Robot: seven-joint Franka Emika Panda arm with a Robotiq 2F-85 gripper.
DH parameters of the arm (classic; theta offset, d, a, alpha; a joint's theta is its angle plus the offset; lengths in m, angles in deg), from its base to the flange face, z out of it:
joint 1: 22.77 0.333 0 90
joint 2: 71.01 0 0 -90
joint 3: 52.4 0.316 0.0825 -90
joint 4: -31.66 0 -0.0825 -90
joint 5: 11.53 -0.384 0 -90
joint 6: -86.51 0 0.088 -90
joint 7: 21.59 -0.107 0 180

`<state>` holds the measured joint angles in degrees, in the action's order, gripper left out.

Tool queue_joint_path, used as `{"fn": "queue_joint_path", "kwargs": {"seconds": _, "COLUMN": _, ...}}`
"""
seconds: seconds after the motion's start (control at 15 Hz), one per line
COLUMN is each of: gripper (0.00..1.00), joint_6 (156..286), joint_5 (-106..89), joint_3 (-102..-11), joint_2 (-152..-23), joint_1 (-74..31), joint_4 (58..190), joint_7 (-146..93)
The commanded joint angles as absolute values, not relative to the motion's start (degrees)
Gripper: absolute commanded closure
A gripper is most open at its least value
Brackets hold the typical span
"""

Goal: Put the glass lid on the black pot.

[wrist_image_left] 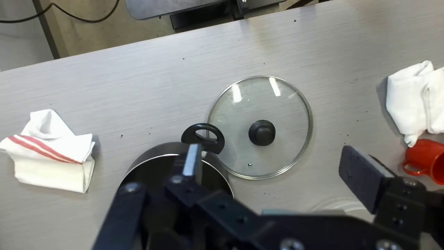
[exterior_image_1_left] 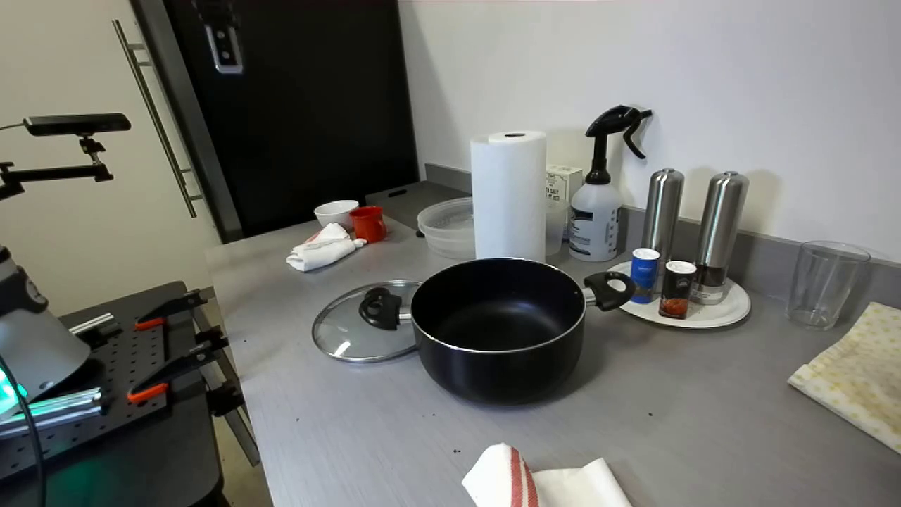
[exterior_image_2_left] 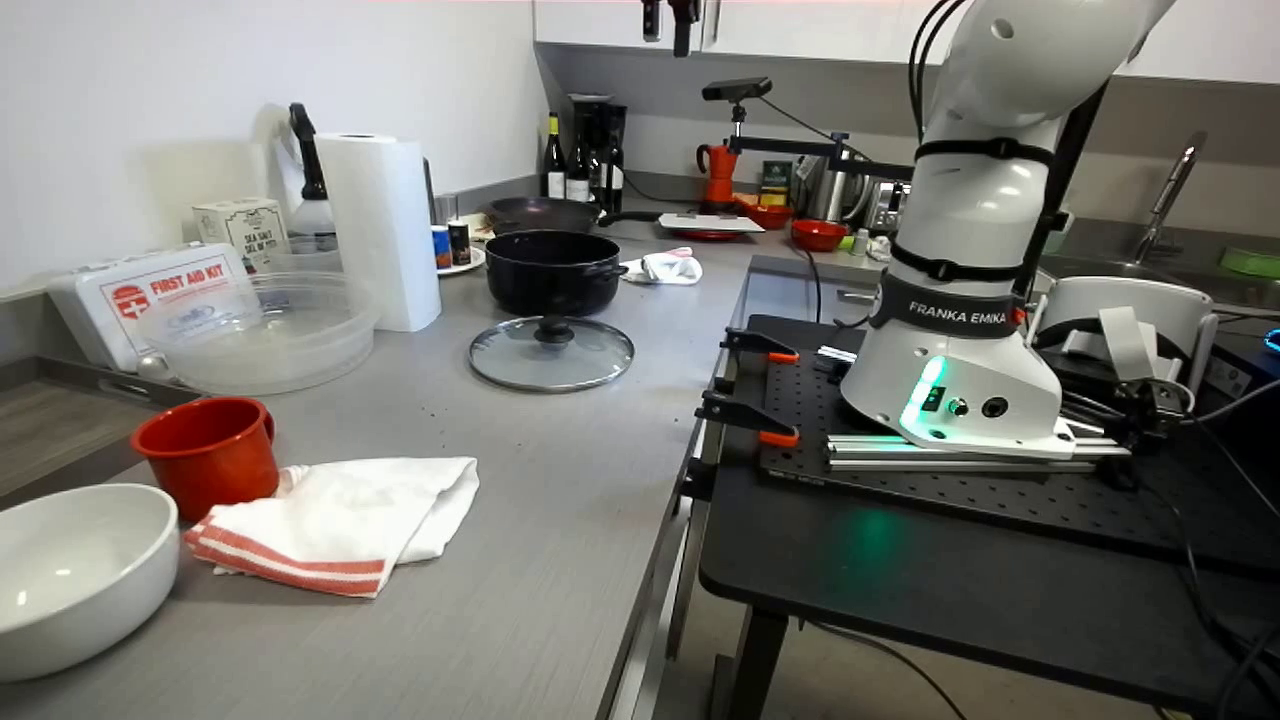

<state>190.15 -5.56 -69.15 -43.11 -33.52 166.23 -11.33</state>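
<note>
The glass lid (exterior_image_1_left: 369, 334) lies flat on the grey counter, knob up, beside the black pot (exterior_image_1_left: 500, 370). Both also show in an exterior view, the lid (exterior_image_2_left: 552, 365) in front of the pot (exterior_image_2_left: 553, 285). The pot is upright and uncovered, and its inside looks bare. In the wrist view one pot handle overhangs the rim of the lid (wrist_image_left: 255, 107), and the pot (wrist_image_left: 152, 152) is partly hidden by a finger. My gripper (wrist_image_left: 270, 156) is open and empty, high above the counter. Its fingers (exterior_image_2_left: 668, 25) show at the top edge of an exterior view.
A paper towel roll (exterior_image_1_left: 510, 197), clear plastic container (exterior_image_1_left: 448, 229) and spray bottle (exterior_image_1_left: 595, 218) stand behind the pot. A white plate (exterior_image_1_left: 732, 303) bears shakers and grinders. White cloths (wrist_image_left: 52, 152) (wrist_image_left: 412, 100) lie on both sides. A red mug (exterior_image_2_left: 210, 455) and white bowl (exterior_image_2_left: 80, 580) stand farther along.
</note>
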Motion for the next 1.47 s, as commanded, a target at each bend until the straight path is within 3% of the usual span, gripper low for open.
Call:
{"fn": "queue_joint_path", "kwargs": {"seconds": 0.0, "gripper": 0.0, "joint_6": 195.6, "joint_5": -5.7, "joint_3": -68.1, "joint_2": -47.8, "joint_1": -33.6, "joint_4": 167.3, "joint_7": -11.6}}
{"fn": "queue_joint_path", "kwargs": {"seconds": 0.67, "gripper": 0.0, "joint_6": 213.3, "joint_5": -5.1, "joint_3": -65.5, "joint_2": -63.6, "joint_1": -33.5, "joint_4": 168.4, "joint_7": -14.3}}
{"fn": "queue_joint_path", "kwargs": {"seconds": 1.4, "gripper": 0.0, "joint_6": 222.1, "joint_5": -7.9, "joint_3": -62.1, "joint_2": -76.1, "joint_1": -32.3, "joint_4": 167.5, "joint_7": -11.3}}
